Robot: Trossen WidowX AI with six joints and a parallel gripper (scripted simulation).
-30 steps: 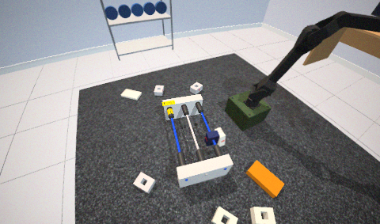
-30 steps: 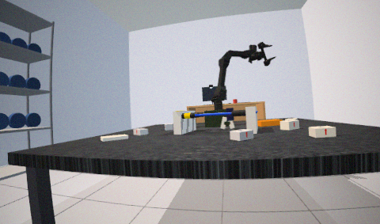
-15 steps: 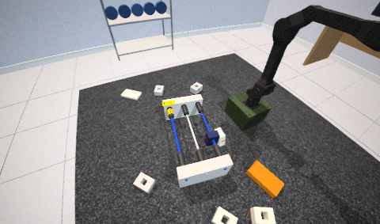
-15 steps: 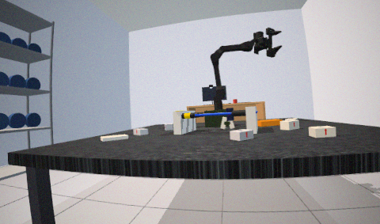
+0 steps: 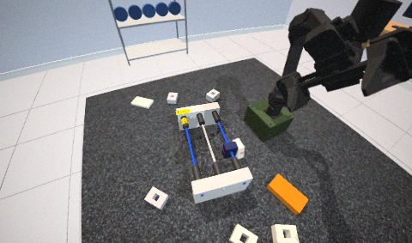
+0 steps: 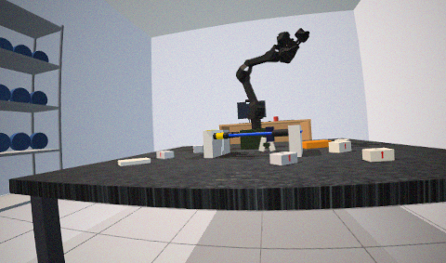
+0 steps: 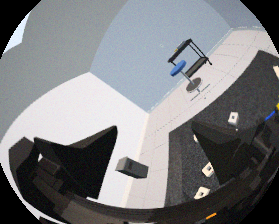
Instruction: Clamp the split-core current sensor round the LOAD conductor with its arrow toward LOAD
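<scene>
The sensor, a navy part (image 5: 229,149) (image 6: 269,130) and a white part (image 5: 239,148) with a small red mark, is at the right blue conductor (image 5: 223,132), near its front end. Whether it encloses that conductor or stands beside it, and whether it is latched, I cannot tell. A pale conductor (image 5: 209,143) runs in the middle. The left blue conductor (image 5: 190,146) (image 6: 246,134) has a yellow sleeve; a yellow label (image 5: 183,112), its text unreadable, is above its back end. My gripper (image 7: 155,127) is open and empty, high above the table and away from the sensor.
White end blocks (image 5: 221,185) (image 6: 295,141) hold the conductors. An orange block (image 5: 287,194) (image 6: 317,144) lies right of the front one. Several white blocks with holes and a flat cream plate (image 5: 142,102) (image 6: 134,162) lie around. A green box (image 5: 268,124) is at the arm's base.
</scene>
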